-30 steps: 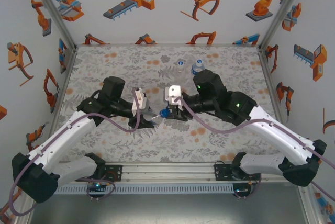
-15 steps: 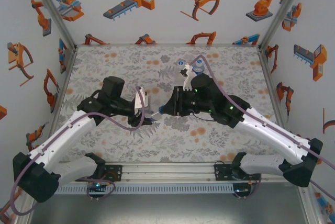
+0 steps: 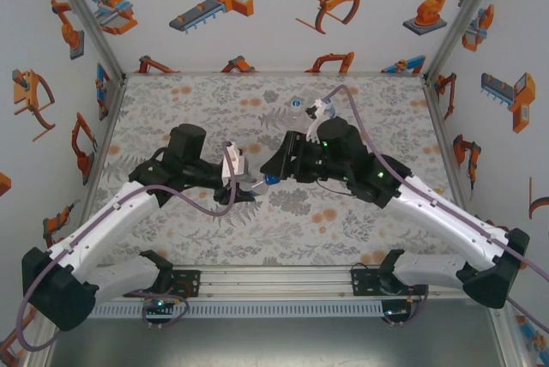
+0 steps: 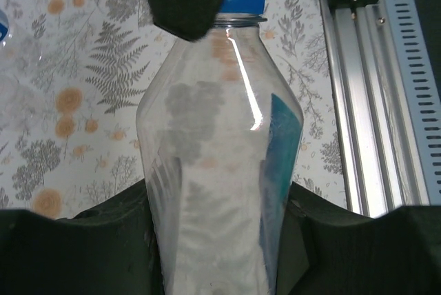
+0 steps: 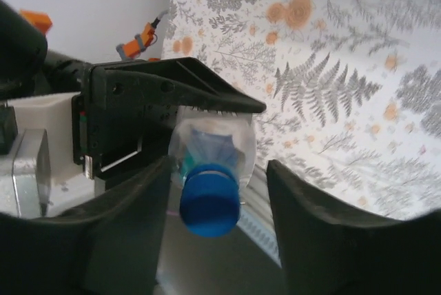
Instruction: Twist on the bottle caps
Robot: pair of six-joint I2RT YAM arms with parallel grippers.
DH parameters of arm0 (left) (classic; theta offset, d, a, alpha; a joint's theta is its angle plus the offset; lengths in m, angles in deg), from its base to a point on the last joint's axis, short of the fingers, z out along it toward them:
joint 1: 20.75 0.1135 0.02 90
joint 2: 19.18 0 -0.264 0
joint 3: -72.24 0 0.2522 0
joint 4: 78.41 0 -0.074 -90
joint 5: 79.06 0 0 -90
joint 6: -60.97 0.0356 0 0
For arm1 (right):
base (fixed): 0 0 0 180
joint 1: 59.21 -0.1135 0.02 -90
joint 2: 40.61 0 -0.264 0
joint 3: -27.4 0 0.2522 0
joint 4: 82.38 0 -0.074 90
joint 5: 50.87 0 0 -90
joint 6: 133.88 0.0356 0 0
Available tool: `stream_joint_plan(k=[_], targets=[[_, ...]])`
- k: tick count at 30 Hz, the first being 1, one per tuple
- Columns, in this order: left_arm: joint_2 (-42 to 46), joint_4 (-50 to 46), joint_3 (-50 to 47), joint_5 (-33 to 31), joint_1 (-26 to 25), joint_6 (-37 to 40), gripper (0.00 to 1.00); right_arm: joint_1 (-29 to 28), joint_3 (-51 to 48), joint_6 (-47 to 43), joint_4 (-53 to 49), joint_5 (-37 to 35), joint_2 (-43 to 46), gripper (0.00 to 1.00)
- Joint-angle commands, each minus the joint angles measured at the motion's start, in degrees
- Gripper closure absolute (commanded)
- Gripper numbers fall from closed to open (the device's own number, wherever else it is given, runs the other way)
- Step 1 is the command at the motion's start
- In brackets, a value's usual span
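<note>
left pincer [image 4: 220, 240] clamps bottle [image 4: 213, 136] — right pincer [image 5: 219, 171], facing it, straddles cap [image 5: 210, 200]

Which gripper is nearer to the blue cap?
Right: the right gripper stands open around the cap, one finger on each side. The left gripper grips the bottle by its body, below the cap.

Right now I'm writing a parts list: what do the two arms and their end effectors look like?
The left arm and right arm have white lower links, black bases and black upper joints. A mauve cable loops along each. A green light glows on the right arm. The left end effector and right end effector each have two broad matte black fingers.
</note>
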Motion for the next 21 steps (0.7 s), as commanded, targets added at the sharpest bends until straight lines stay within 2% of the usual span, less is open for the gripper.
stream_joint_plan(k=[1, 6, 10, 12, 16, 21], targets=[[0.21, 1.21, 0.92, 4.11, -0.10, 1.13, 1.00, 2.90, 2.37, -17.44, 2.71, 4.98, 4.53, 0.36], [-0.61, -1.40, 2.14, 5.92, -0.10, 2.40, 1.00, 4.05, 4.00, -42.71, 2.08, 14.14, 5.57, 0.37], [-0.43, -3.04, 2.50, 6.74, -0.10, 3.53, 1.00, 3.99, 3.85, -65.56, 0.01, 27.27, 5.97, 0.40], [-0.43, -3.61, 2.60, 7.36, -0.05, 4.15, 1.00, 4.00, 3.77, -73.72, -1.54, 30.76, 5.81, 0.39], [-0.59, -5.06, 3.06, 8.42, -0.05, 4.65, 1.00, 3.96, 4.84, -82.53, -4.67, 34.69, 3.98, 0.39], [-0.59, -5.52, 3.16, 8.78, -0.11, 4.72, 1.00, 3.77, 4.90, -83.20, -3.90, 36.02, 1.68, 0.40]])
